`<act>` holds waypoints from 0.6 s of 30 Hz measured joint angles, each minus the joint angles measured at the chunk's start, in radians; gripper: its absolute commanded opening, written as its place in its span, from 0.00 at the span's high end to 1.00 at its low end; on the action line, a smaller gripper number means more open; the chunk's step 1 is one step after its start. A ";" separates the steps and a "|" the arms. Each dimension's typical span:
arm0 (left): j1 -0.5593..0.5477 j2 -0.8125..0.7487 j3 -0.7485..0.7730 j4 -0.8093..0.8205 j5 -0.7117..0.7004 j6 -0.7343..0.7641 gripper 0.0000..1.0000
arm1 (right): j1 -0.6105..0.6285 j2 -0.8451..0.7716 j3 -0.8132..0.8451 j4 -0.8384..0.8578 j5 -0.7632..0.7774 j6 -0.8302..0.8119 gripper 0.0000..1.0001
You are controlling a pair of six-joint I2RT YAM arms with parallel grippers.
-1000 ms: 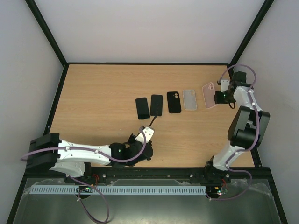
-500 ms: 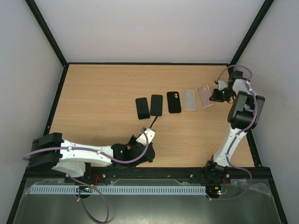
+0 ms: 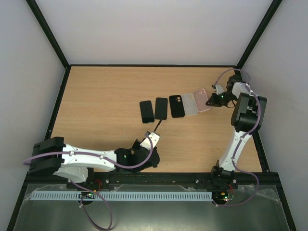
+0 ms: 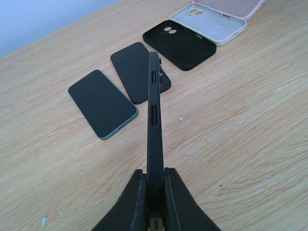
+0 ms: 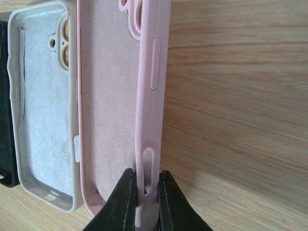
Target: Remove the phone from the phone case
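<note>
Wooden table (image 3: 101,96) – one row is laid across it: teal-edged phone (image 3: 147,111) and black phone (image 3: 161,108) screen-up, side by side, then black case (image 3: 176,106), whitish case (image 3: 189,104), pink case (image 3: 201,100) – cases packed edge to edge

A light brown wooden desk (image 3: 106,96) is seen from above. It is closed in by plain pale walls (image 3: 154,29) on three sides. Black bars (image 3: 48,32) are set along its edges and corners. Everything is softly, evenly lit.
</note>
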 measured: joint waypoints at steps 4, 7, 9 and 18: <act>0.000 0.005 0.000 -0.013 0.000 -0.001 0.97 | 0.015 -0.001 -0.020 -0.006 -0.016 0.005 0.63; 0.000 0.023 0.014 -0.048 0.002 -0.006 0.98 | 0.020 -0.018 -0.059 -0.010 -0.012 0.006 0.56; 0.000 0.035 0.028 -0.076 0.002 -0.011 0.98 | 0.021 -0.057 -0.102 -0.002 -0.002 0.002 0.56; -0.029 0.116 0.159 -0.314 -0.023 -0.146 0.97 | -0.008 -0.410 -0.317 0.064 0.034 0.019 0.55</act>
